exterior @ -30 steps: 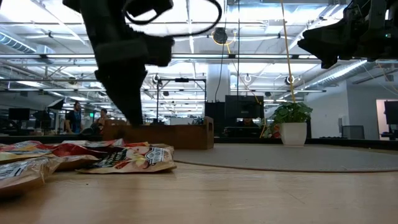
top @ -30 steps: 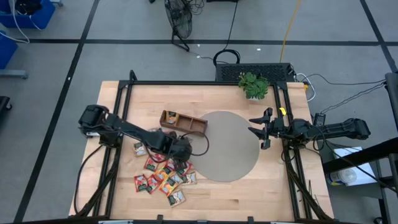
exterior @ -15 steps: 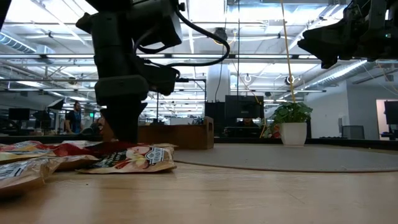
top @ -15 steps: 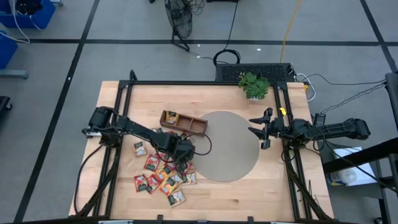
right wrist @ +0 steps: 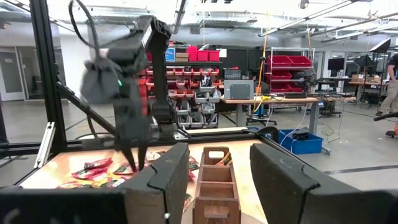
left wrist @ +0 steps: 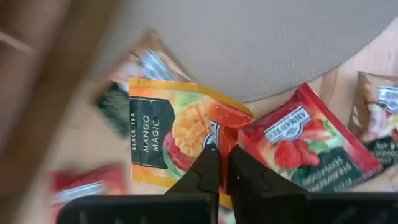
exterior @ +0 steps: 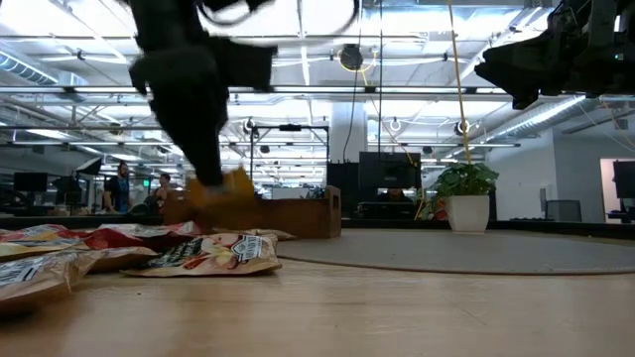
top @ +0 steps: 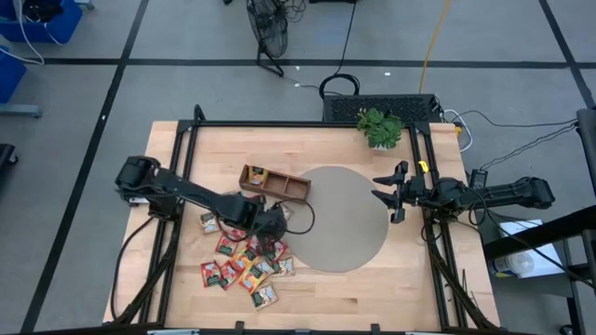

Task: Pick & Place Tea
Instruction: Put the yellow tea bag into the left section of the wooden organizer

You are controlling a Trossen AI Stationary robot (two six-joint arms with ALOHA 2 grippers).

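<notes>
My left gripper [top: 271, 226] hangs over the far end of the pile of tea sachets [top: 244, 262], near the left rim of the round mat, and is shut on a yellow-orange "Mango Magic" sachet [left wrist: 163, 127]. In the low view that sachet [exterior: 224, 187] shows blurred below the gripper [exterior: 203, 171], above the pile [exterior: 149, 248]. The other sachets, mostly red, lie flat on the table. The brown wooden tray [top: 275, 182] stands just beyond the pile. My right gripper [top: 391, 193] waits open above the mat's right edge. My left gripper pinches the yellow sachet between its two fingers [left wrist: 206, 168], close to one edge [left wrist: 210, 138], coming from above and pointing down. The sachet hangs below the fingers, lifted clear of the pile.
A round grey mat [top: 345, 219] covers the table's middle. A small potted plant [top: 380, 127] stands at the far edge. A red strawberry sachet [left wrist: 305, 140] lies right beside the held one. Black frame rails run along the table's left and right sides.
My left gripper went down onto the far end of the sachet pile, took hold of the yellow sachet and rose again. The sachet now hangs clear of the pile; the other sachets stayed where they were.
</notes>
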